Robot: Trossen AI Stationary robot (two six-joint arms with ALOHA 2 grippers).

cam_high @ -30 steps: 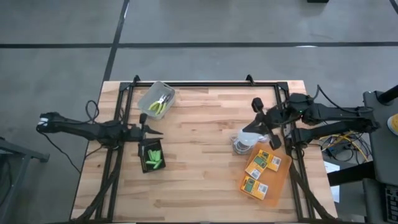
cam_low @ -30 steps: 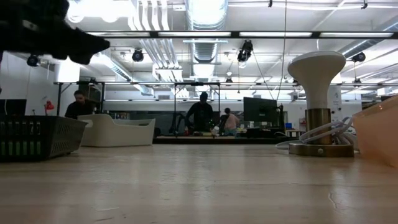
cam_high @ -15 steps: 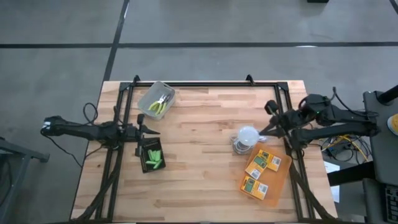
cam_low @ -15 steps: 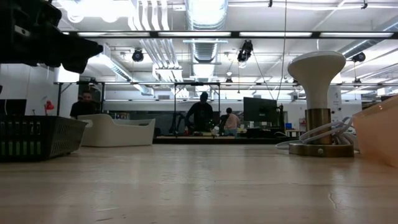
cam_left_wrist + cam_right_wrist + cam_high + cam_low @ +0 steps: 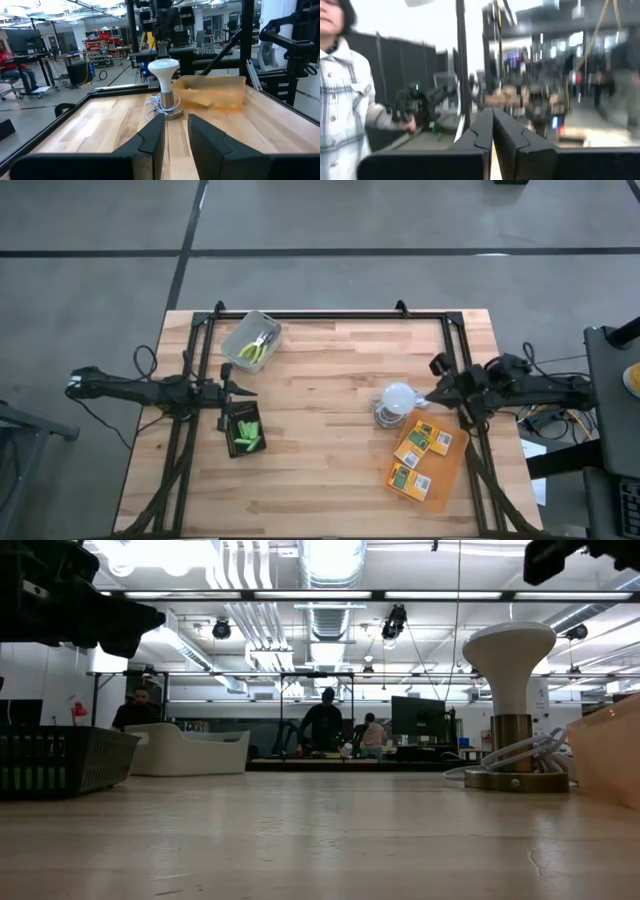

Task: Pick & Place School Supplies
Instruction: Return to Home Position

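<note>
Several bright-green sticks (image 5: pixel 247 433) lie in the black tray (image 5: pixel 232 421) at the left. Two yellow-green-handled plier-like tools (image 5: pixel 256 348) lie in a clear tub (image 5: pixel 238 334) at the far left. Three orange-yellow boxes (image 5: pixel 420 456) lie in the translucent orange bin (image 5: pixel 452 463) at the right. My left gripper (image 5: pixel 243 391) hovers just beyond the tray's far end, open and empty; its fingers (image 5: pixel 150 141) show a gap. My right gripper (image 5: pixel 432 392) is by the table's right edge, shut and empty (image 5: pixel 492 127).
A white mushroom-shaped lamp (image 5: pixel 396 401) with a coiled cord stands between the grippers, next to the orange bin; it also shows in the low view (image 5: pixel 510 690). A black frame (image 5: pixel 330 315) runs round the table. A person in a plaid shirt (image 5: pixel 340 110) stands beyond the table.
My right gripper has drawn back from above the lamp toward the table's right edge, turning as it went. My left gripper has sunk slightly. The supplies have stayed where they were.
</note>
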